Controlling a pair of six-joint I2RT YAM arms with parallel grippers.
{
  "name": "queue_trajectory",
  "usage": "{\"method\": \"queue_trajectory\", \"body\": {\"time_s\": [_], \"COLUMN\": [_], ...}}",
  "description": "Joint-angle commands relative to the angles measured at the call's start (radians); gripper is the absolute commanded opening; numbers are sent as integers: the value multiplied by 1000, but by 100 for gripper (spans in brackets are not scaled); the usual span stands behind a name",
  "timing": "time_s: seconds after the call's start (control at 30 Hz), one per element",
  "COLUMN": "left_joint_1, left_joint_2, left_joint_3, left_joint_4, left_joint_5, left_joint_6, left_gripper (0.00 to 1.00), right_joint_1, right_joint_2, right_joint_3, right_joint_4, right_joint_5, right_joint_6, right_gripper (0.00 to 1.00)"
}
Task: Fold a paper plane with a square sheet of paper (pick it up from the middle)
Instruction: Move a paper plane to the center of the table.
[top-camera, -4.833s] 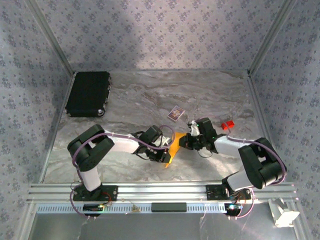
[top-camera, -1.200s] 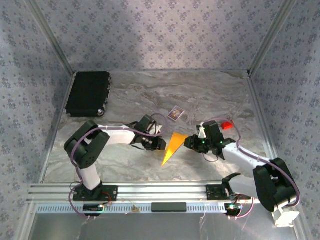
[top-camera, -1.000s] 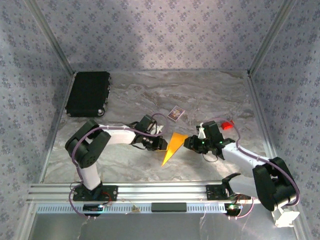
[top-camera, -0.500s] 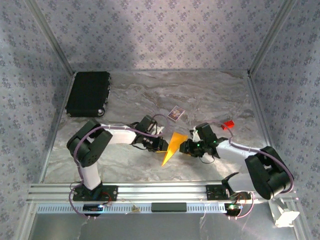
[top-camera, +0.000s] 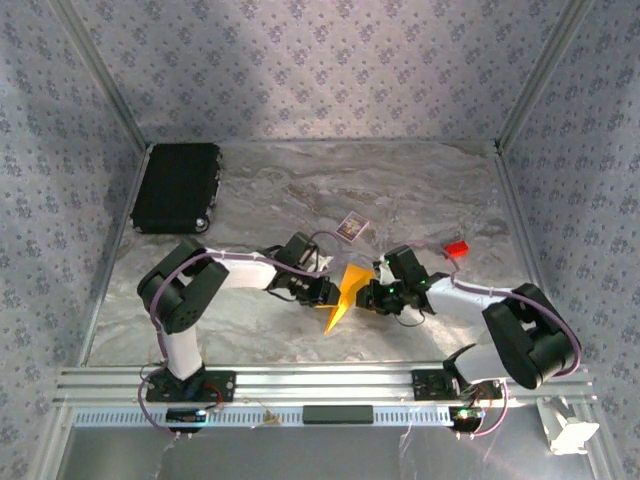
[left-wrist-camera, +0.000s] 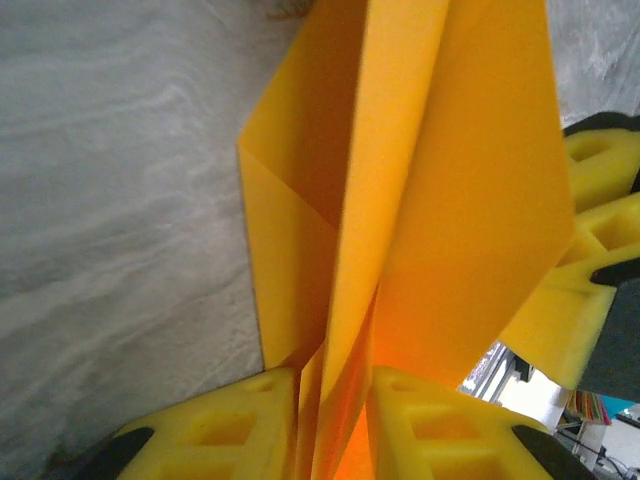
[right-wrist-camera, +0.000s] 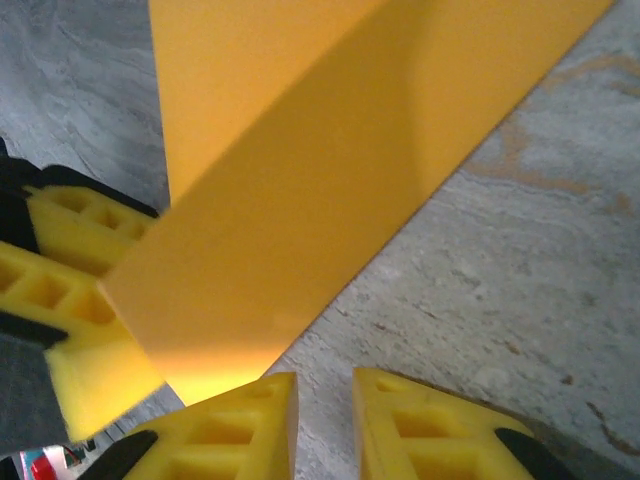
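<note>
The orange-yellow sheet of paper (top-camera: 346, 294) is folded into a narrow pointed paper plane shape and stands on edge between the two grippers. My left gripper (top-camera: 322, 292) is part open around its stacked layers (left-wrist-camera: 460, 200); the folds run up between the yellow fingers (left-wrist-camera: 230, 430). My right gripper (top-camera: 373, 296) sits just right of the paper. Its jaws stand a narrow gap apart, with bare table showing between them (right-wrist-camera: 325, 400). The paper's flat side (right-wrist-camera: 300, 150) lies past its left finger (right-wrist-camera: 230, 430), outside the gap.
A small purple-and-white card (top-camera: 350, 226) lies behind the grippers. A tiny red block (top-camera: 456, 248) sits to the right. A black case (top-camera: 177, 187) stands at the back left. Patterned walls enclose the marble table (top-camera: 400, 190).
My right gripper has moved left up to the paper and its jaws have narrowed. The paper now stands steeper and looks slimmer from above. The left gripper is now part open around the paper.
</note>
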Motion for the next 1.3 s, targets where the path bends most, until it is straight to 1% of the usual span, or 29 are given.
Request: {"method": "queue_trajectory", "body": {"time_s": [0.0,0.27,0.4,0.6,0.63,0.73,0.83,0.93,0.97,1.1,1.27], "left_joint_1": [-11,-30,-34,-41,-41,-42,-51,-76,-86,-134,-142], "left_joint_2": [11,20,31,27,18,-22,-77,-136,-149,-204,-211], "left_joint_3": [19,24,31,43,43,44,51,97,115,171,225], "left_joint_4": [-1,7,5,-5,-10,-24,-70,-207,-249,-384,-537], "left_joint_5": [16,11,17,26,20,-17,-101,-292,-343,-594,-812], "left_joint_6": [2,-3,0,13,17,20,25,33,44,56,5], "left_gripper": [24,24,21,10,8,5,2,0,0,0,0], "right_joint_1": [7,10,10,3,-1,-10,-27,-49,-58,-82,-75], "right_joint_2": [21,57,67,68,61,23,-48,-112,-124,-131,-128], "right_joint_3": [34,36,34,31,31,29,24,15,6,-8,-3], "right_joint_4": [-19,-7,11,12,9,-25,-81,-147,-156,-174,-160], "right_joint_5": [-22,-28,-37,-36,-32,-5,62,148,159,167,160], "right_joint_6": [-25,-27,-23,-30,-30,-33,-36,-42,-41,-30,-25], "right_gripper": [21,20,20,20,20,19,19,20,20,20,19]}}
